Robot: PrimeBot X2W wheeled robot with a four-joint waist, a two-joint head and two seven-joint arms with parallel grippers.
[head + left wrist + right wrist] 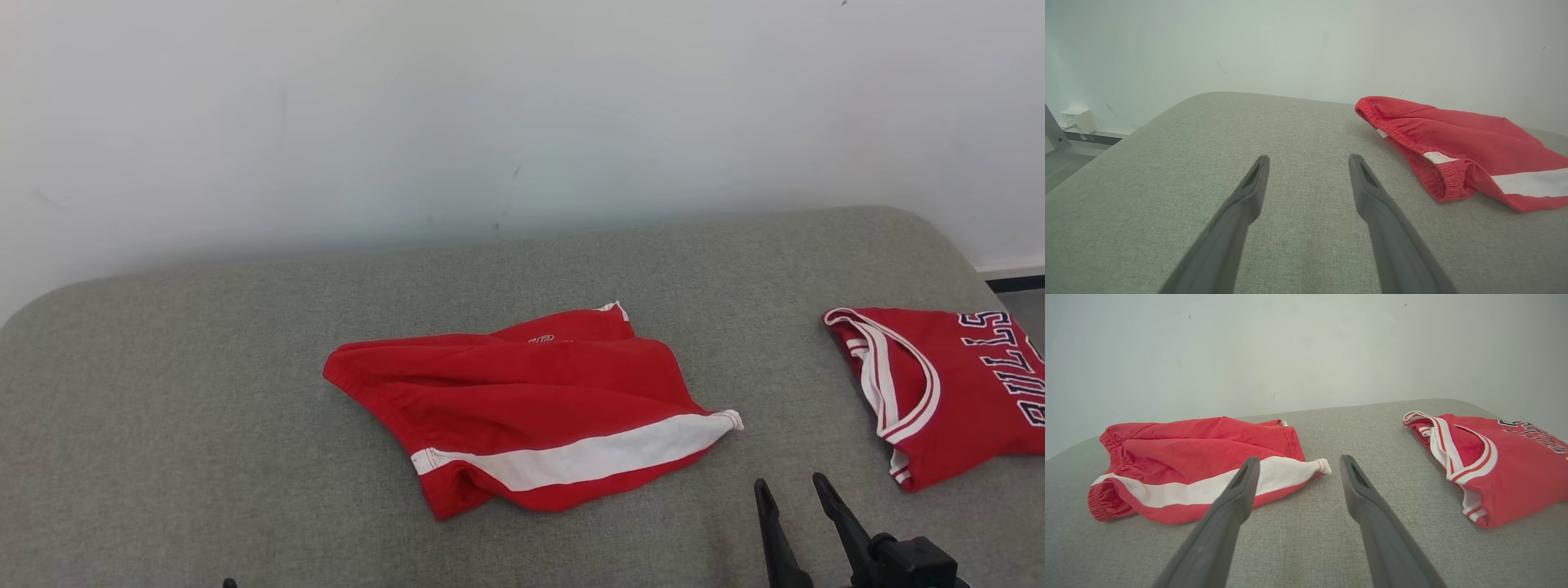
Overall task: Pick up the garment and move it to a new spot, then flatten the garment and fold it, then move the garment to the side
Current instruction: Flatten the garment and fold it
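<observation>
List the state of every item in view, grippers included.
red shorts: crumpled, unfolded, lying mid grey pad, not gripped.
red jersey: lying flat at the pad's right end, apart from the shorts, looks folded.
left gripper: open, empty, over bare pad.
right gripper: open, empty, near the shorts' white-striped corner.

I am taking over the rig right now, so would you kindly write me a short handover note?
Left gripper: open, empty, above bare grey cushion.
Right gripper: open, empty, just short of the red shorts.
Shorts: rumpled mid-cushion, not gripped.
Red jersey: lying apart at the right.
Done: nothing visible on the shorts.
Left: pick up, move, flatten, fold, set aside.
</observation>
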